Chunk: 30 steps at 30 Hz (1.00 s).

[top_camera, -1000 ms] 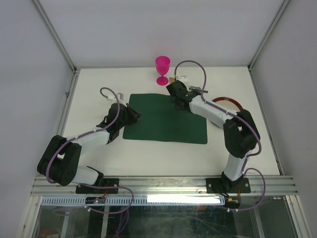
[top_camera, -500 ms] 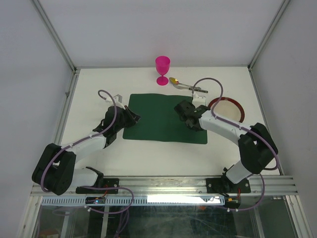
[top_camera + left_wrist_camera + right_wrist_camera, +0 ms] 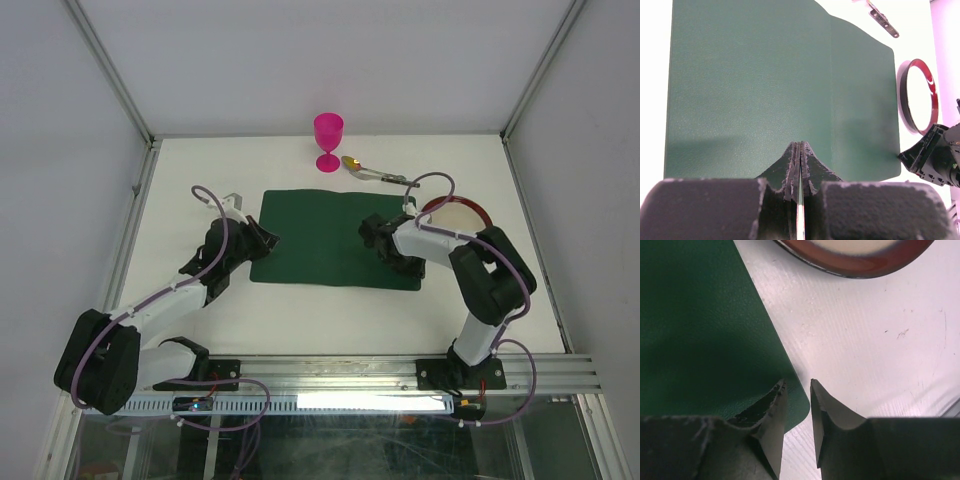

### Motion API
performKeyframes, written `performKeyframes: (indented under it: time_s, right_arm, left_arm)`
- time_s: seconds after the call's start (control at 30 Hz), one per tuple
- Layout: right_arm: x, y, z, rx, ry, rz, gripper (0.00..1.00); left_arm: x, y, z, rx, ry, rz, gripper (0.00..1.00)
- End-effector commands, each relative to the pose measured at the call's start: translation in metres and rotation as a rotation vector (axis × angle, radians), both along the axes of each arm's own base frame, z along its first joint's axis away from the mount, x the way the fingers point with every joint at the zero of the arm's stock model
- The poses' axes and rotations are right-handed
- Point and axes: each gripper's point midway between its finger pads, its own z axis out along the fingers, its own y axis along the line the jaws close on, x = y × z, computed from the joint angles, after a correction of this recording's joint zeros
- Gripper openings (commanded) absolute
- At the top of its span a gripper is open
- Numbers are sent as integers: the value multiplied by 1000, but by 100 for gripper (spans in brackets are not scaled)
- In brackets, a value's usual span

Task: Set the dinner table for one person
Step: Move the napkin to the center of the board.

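From above, observed the dinner table (image 3: 330,320) lying flat, face up, beneath both arms and bounded by aluminium rails (image 3: 132,235). Judged its long axis as running left to right, parallel to the near rail, though foreshortening left this uncertain. Found the green placemat (image 3: 330,240) at mid-table, its long axis likewise left to right. Noted in this view alone a pink goblet (image 3: 328,140) upright near the far edge. Saw there too the whole of a spoon (image 3: 372,172) just right of it, bowl toward the goblet. Logged a red-rimmed plate (image 3: 455,213) just beyond the placemat's right edge.

Saw in the left wrist view what the overhead could not resolve: left gripper (image 3: 800,146) clenched tight, no gap between the fingers, tips at the placemat's edge. Could not confirm any pinch on the material. Also caught there a crease line down the placemat, the plate rim and the spoon's handle end, but not the goblet.

Found in the right wrist view the right gripper (image 3: 797,385) released to a narrow gap and grasping nothing. Placed its tips at the placemat's rounded corner, astride the mat's edge, with the plate rim ahead.
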Motion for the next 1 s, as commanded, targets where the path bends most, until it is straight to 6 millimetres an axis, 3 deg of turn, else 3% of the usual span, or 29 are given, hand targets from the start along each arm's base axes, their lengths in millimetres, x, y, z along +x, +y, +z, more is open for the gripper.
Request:
performKeyframes:
  time_s: [0.0,0.53,0.97]
  right_arm:
    - [-2,-19,0,-26,-37,-88,29]
    - [15,9,-29,97,2,-46,29]
    - [41,34,-23,116,-37,-6,29]
  left_arm:
    - [3,8,11,13,-51,20,0]
    - [4,10,3,20,-35,37,0]
    - [7,14,-7,46,-21,57,0]
